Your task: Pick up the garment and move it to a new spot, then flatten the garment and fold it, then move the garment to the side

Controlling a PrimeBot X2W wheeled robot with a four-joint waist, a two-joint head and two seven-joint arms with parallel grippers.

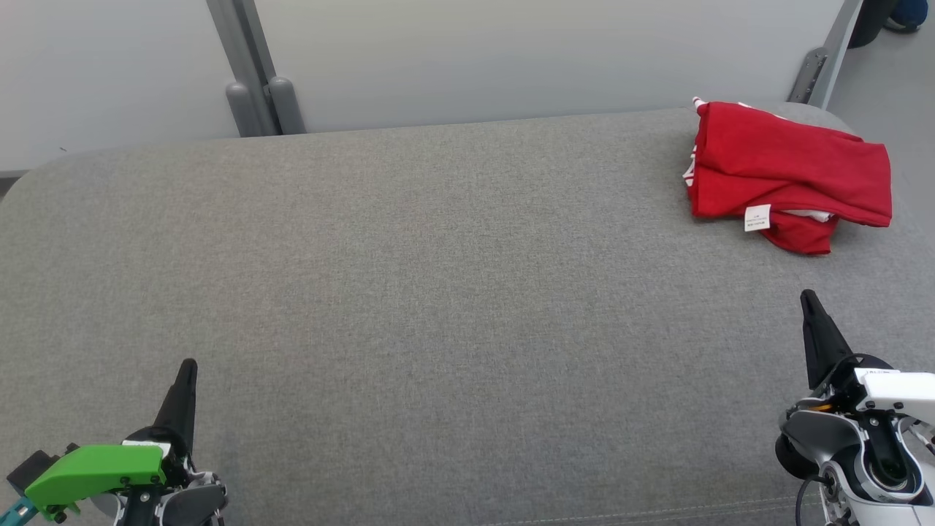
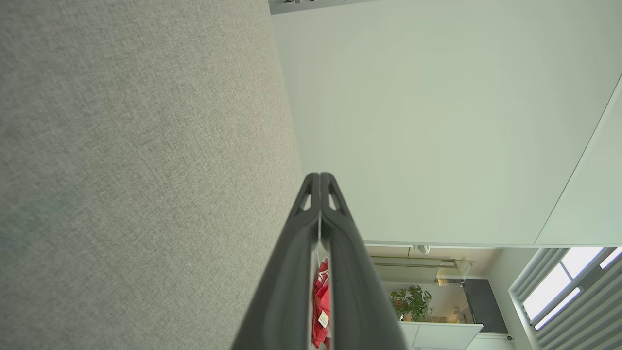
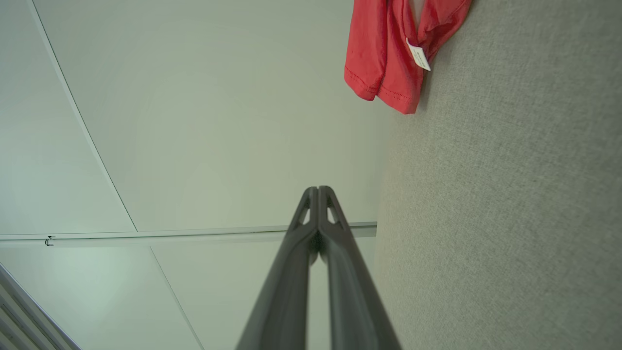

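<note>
A red garment lies folded at the far right corner of the grey fabric table, a white tag hanging at its near edge. The right wrist view has the garment at its top edge, and in the left wrist view a sliver of it peeks between the fingers. My left gripper rests shut and empty at the lower left, far from the garment. My right gripper is shut and empty at the lower right, a short way in front of the garment.
A pale partition wall with a grey post runs along the table's far edge. The table's right edge drops off just past the garment. A potted plant and window blinds stand far off in the room.
</note>
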